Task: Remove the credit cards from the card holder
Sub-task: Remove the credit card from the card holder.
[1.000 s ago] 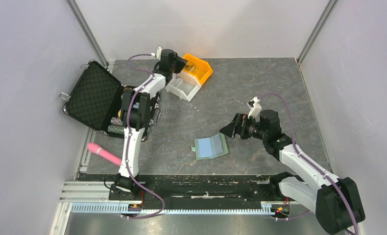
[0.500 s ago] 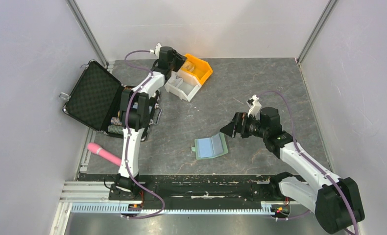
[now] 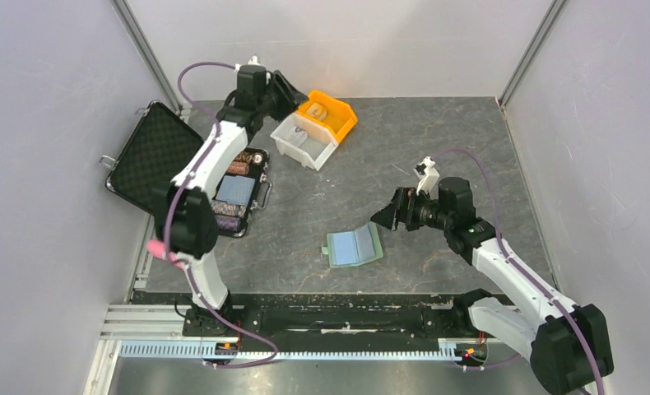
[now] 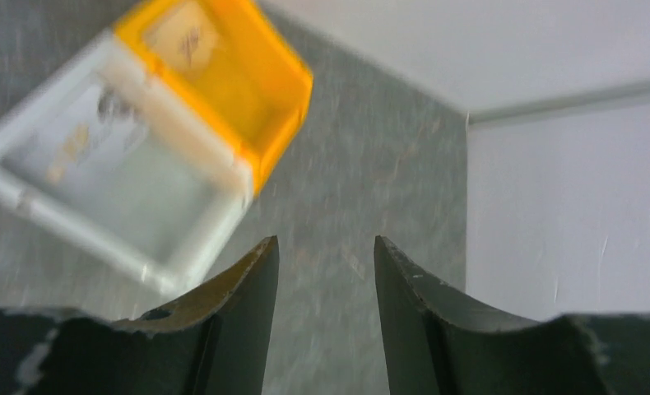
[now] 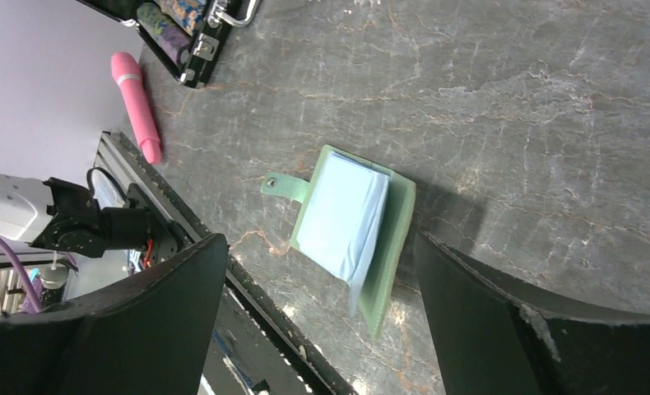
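The sage-green card holder (image 3: 355, 245) lies open on the table near the front middle, its far panel raised. In the right wrist view the card holder's green edge (image 5: 394, 239) frames a pale blue leaf (image 5: 342, 214), and I cannot tell if that is a card or a pocket. My right gripper (image 3: 385, 218) is open and empty, just right of and above the holder, which sits between its fingers in its own view (image 5: 322, 239). My left gripper (image 3: 289, 89) is open and empty at the back, left of the bins, but right of them in its own view (image 4: 326, 255). No orange-tan card shows clearly.
An orange bin (image 3: 331, 113) and a white bin (image 3: 304, 141) stand together at the back. The orange bin (image 4: 215, 58) holds a blurred pale flat thing. A black case (image 3: 153, 160) lies open at the left with poker chips and a grey-blue block (image 3: 234, 189). A pink cylinder (image 5: 136, 103) lies front left.
My left arm has swung left and back, raising its gripper at the bins' left edge and uncovering the case's contents. My right gripper has barely moved.
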`<state>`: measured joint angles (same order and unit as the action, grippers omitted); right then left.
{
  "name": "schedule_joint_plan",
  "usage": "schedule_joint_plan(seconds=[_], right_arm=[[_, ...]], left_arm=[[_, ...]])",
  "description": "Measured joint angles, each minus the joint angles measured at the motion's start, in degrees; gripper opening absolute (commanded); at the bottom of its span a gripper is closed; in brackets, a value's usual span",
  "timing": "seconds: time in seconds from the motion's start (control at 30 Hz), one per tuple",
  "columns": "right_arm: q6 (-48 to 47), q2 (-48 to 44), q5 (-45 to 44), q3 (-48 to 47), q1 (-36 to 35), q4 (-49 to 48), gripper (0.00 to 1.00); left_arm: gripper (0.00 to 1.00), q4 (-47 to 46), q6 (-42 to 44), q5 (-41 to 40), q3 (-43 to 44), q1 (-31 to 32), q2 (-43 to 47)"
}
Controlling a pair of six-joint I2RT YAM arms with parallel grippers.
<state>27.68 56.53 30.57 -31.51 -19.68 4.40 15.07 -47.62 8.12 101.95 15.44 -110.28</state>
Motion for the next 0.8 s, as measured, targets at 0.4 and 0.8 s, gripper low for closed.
schedule_joint_plan(seconds=[0.4, 0.8], right_arm=[[3.48, -1.79, -2.69, 0.5, -10.8, -1.25, 0.73], [5.99, 6.47, -15.02, 1.29, -23.54, -1.68, 0.61]], left_arm=[[0.62, 10.58, 8.02, 13.86, -36.79, 4.39, 32.96], [0.87, 11.45, 11.13, 22.71, -54.82, 4.48, 51.69]])
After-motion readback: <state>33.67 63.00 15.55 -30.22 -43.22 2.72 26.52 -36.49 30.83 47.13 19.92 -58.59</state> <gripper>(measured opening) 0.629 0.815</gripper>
